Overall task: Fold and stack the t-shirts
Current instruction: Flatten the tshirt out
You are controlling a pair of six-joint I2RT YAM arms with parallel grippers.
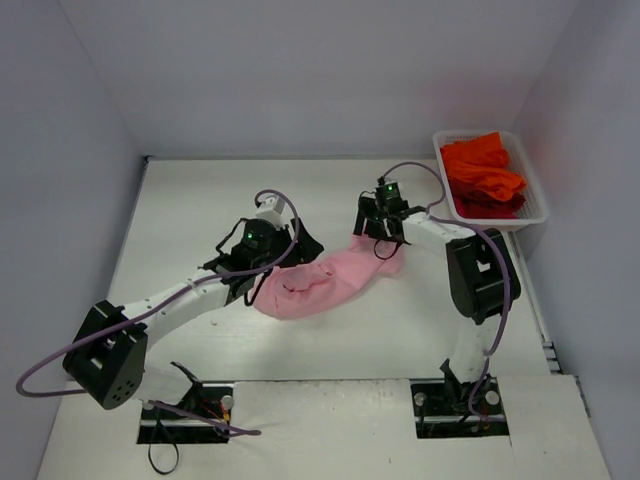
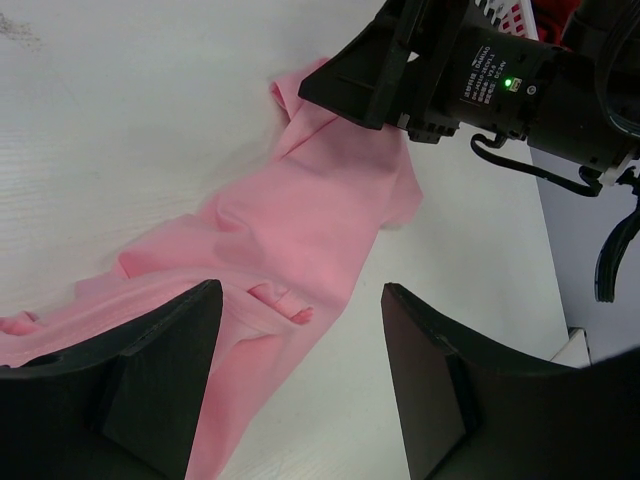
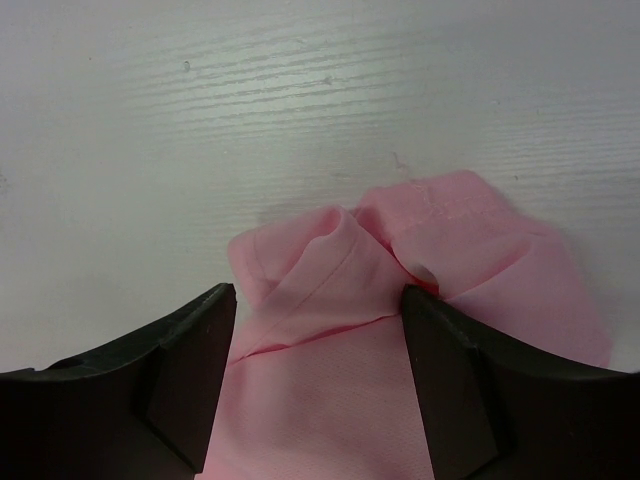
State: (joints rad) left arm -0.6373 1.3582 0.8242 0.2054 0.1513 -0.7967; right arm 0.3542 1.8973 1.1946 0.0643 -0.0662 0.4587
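I see the pink t-shirt (image 1: 325, 283) lying crumpled at centre frame in the top view, stretched on a diagonal from lower left to upper right across the white table (image 1: 200, 200). L gripper (image 2: 300, 295) sits over the shirt's lower-left end. Its jaws are wide apart, one finger (image 2: 160, 380) over the cloth and the other over bare table, nothing pinched. R gripper (image 3: 318, 300) is down on the shirt's upper-right end. Its jaws are also spread and straddle a bunched fold with a hem showing, cloth filling the gap between them, but I see no firm squeeze. The orange-red t-shirts (image 1: 483, 170) are heaped in the white mesh basket (image 1: 535, 190) at the upper right of the top view, well apart from both grippers. Pink shirt not folded, and no stack on the table.
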